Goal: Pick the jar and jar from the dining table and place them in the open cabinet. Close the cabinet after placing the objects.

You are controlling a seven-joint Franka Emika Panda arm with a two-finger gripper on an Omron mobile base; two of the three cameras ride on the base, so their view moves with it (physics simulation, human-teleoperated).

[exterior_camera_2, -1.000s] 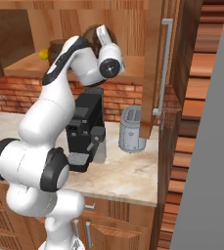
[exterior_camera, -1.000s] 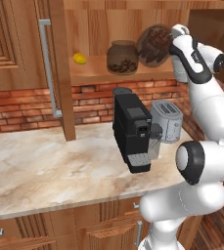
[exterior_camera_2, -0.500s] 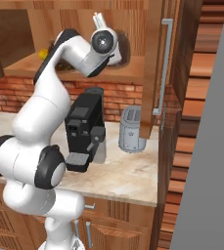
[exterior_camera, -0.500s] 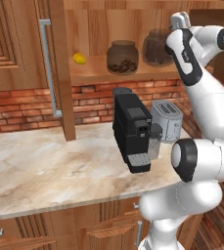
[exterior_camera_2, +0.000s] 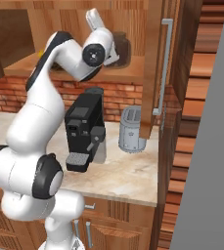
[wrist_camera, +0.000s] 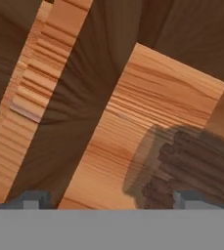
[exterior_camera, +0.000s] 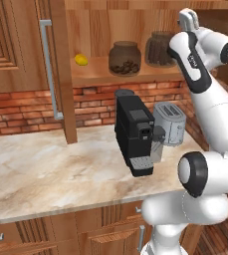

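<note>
End effector (wrist_camera: 108, 202) open; stick jar (wrist_camera: 182, 166) cropped, prob. not held.

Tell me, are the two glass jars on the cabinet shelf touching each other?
Apart. The left base view shows bare wood of the cabinet's back between the bean jar and the stick jar.

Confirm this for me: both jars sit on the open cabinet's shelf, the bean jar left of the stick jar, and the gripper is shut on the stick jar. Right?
Not quite. The gripper is open and holds nothing; the hand view shows its tips spread, apart from the stick jar. The rest stands: the left base view shows the bean jar left of the stick jar on the open cabinet's shelf.
</note>
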